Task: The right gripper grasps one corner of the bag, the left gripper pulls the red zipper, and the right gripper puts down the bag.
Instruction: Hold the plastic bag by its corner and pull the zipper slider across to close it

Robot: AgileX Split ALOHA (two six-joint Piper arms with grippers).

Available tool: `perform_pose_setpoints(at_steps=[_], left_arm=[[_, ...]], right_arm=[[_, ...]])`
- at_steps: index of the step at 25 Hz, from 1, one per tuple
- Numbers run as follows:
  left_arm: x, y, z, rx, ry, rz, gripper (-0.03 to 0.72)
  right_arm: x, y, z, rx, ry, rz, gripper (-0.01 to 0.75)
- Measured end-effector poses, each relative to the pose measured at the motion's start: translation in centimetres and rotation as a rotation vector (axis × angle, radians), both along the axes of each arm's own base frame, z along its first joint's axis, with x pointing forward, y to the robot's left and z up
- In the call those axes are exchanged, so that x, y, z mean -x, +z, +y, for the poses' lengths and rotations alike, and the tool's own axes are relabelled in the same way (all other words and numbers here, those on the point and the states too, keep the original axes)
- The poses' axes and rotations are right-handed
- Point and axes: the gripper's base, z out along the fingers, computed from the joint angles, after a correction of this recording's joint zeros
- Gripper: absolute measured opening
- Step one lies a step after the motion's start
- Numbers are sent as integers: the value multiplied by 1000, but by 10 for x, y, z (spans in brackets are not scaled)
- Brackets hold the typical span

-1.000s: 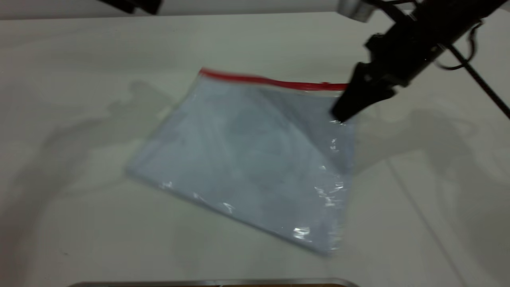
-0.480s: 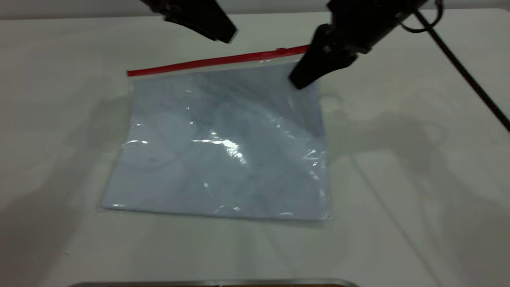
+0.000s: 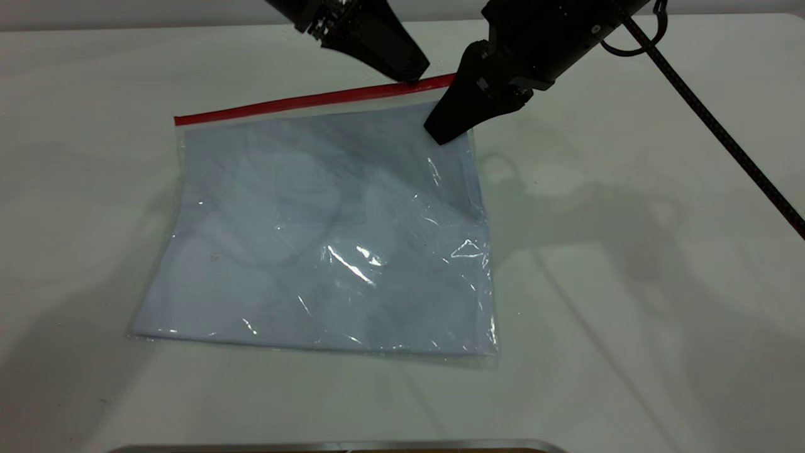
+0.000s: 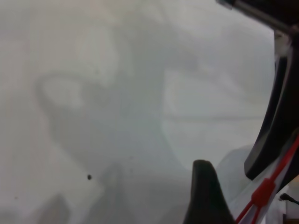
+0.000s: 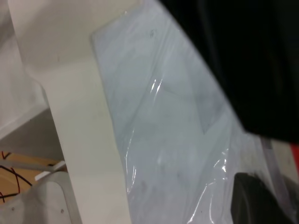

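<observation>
The bag [image 3: 314, 226], a clear pouch with white sheets inside, lies mostly flat on the white table. Its far right corner is lifted. The red zipper [image 3: 302, 100] runs along its far edge. My right gripper [image 3: 440, 132] is shut on that far right corner, just below the zipper's end. The pouch [image 5: 168, 116] passes over one right finger [image 5: 257, 200]. My left gripper [image 3: 412, 74] hangs over the zipper's right end, close beside the right gripper. It looks open. One left finger [image 4: 205, 196] stands beside the red slider tab [image 4: 264, 189] without touching it.
A thin black cable [image 3: 723, 132] slants from the right arm across the table's right side. A metal edge [image 3: 339, 447] runs along the near border. The right wrist view shows the table's edge with floor and wires [image 5: 18, 177] beyond it.
The right gripper has carried the bag's corner left and farther back, swinging the bag square. The left gripper has come in from the far left down to the zipper's right end.
</observation>
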Motion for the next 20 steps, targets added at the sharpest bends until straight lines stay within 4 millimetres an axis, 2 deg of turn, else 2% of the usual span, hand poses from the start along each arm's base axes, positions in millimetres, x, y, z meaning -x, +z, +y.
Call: perform_pose_setpoints(at_steps=[5, 15, 20], left_arm=[[1, -1, -2, 1, -9, 2, 523], [6, -5, -9, 2, -35, 16, 380], [6, -5, -8, -7, -41, 12, 256]], right_arm=[[1, 0, 0, -4, 4, 5, 34], [1, 1, 1, -12, 10, 13, 34], [2, 1, 1, -19, 15, 21, 34]])
